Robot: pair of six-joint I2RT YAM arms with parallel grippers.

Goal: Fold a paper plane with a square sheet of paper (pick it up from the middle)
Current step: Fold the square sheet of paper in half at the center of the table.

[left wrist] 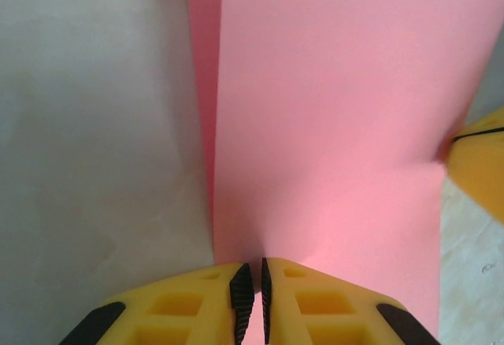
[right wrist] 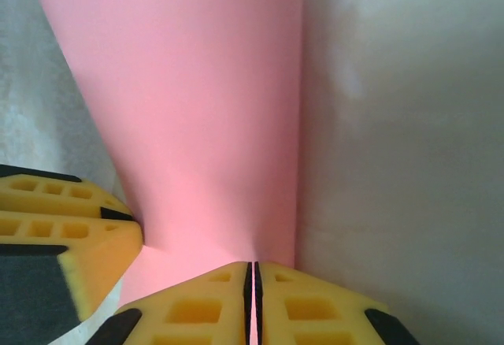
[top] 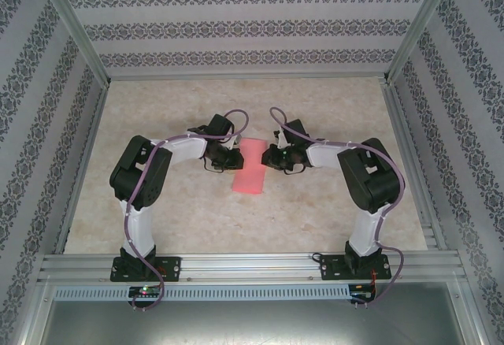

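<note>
Two grippers are working the square sheet of paper [top: 250, 168] from both sides. The left gripper [left wrist: 253, 282] is squeezing tight on its left edge. The pink paper is stretching between them over the middle of the table [top: 157, 203]. The right gripper [right wrist: 253, 282] is closing on its right edge.

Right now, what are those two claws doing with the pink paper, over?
Left gripper shut on one edge of pink paper sheet. Right gripper closing on the opposite edge. Sheet looks folded narrow, lying between them. Nothing blocking seen.

Left gripper [top: 234, 158] and right gripper [top: 267, 158] flank paper [top: 250, 175]; table [top: 197, 223] beyond free.
</note>
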